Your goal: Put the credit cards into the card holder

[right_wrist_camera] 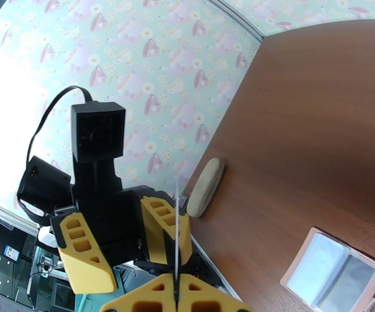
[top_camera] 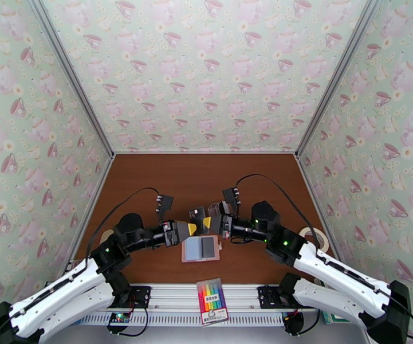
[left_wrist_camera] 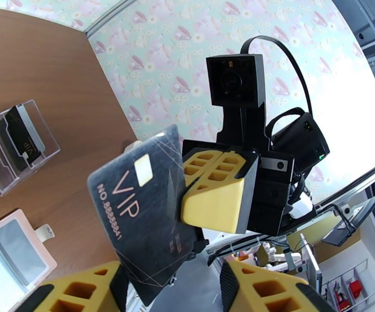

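1. My right end effector [right_wrist_camera: 177, 293] is clamped shut on the VIP card [left_wrist_camera: 140, 204], a black card with gold lettering. From my right wrist the card shows edge-on, pinched between the two yellow fingers.
2. I hold that card in the air over the middle of the table [top_camera: 166, 179], tilted, with its free end reaching toward my left arm.
3. My left end effector [left_wrist_camera: 171, 279] faces the right one tip to tip. Its jaws stand partly open with the card's free end between them. One finger is right beside the card's face and the other stands apart from it, so this side has no grip.
4. The card holder [top_camera: 200, 249] lies opened flat on the table near the middle of the near edge, blue-grey inside up, on the near side of where my end effectors meet. One half looks darker grey than the other; I cannot tell whether a card sits in it.
5. A clear box [left_wrist_camera: 5, 178] stands on the table beyond the card holder, toward the far edge, with a second card [left_wrist_camera: 21, 133], also black, leaning inside it.
6. A beige oblong object [right_wrist_camera: 205, 188] lies at the left edge of the table, and a roll of tape [top_camera: 313, 236] lies near the right edge.
7. A pack of coloured markers [top_camera: 212, 301] rests on the rail at the near edge.
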Robot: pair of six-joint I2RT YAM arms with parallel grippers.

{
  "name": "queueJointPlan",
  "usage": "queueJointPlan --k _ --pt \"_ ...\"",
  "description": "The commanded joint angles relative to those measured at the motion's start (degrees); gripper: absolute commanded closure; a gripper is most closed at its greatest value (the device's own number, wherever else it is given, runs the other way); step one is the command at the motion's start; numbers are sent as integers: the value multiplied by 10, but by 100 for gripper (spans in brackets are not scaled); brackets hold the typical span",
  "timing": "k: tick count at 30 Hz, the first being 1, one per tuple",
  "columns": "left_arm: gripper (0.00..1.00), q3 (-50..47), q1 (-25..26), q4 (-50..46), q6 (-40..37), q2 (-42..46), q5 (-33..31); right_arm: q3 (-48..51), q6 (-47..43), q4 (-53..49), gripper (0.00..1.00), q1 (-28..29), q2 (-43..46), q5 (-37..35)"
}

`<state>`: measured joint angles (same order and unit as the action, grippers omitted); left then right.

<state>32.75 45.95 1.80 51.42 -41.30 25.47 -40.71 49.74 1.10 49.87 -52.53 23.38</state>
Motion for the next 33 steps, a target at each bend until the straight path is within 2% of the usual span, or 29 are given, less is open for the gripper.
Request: queueJointPlan --k 1,6,15,19,33 --pt "47 -8 4 15 11 7 -12 12 13 28 100 2 1 15" --pt "48 -15 4 22 18 7 -19 15 14 30 100 2 3 16" --pt "60 -17 8 28 34 19 -34 26 16 42 100 3 -2 22" --pt "68 -17 10 27 35 16 -33 30 18 48 100 4 -3 23" --pt "80 -18 13 28 32 16 -38 40 25 59 100 10 -1 35"
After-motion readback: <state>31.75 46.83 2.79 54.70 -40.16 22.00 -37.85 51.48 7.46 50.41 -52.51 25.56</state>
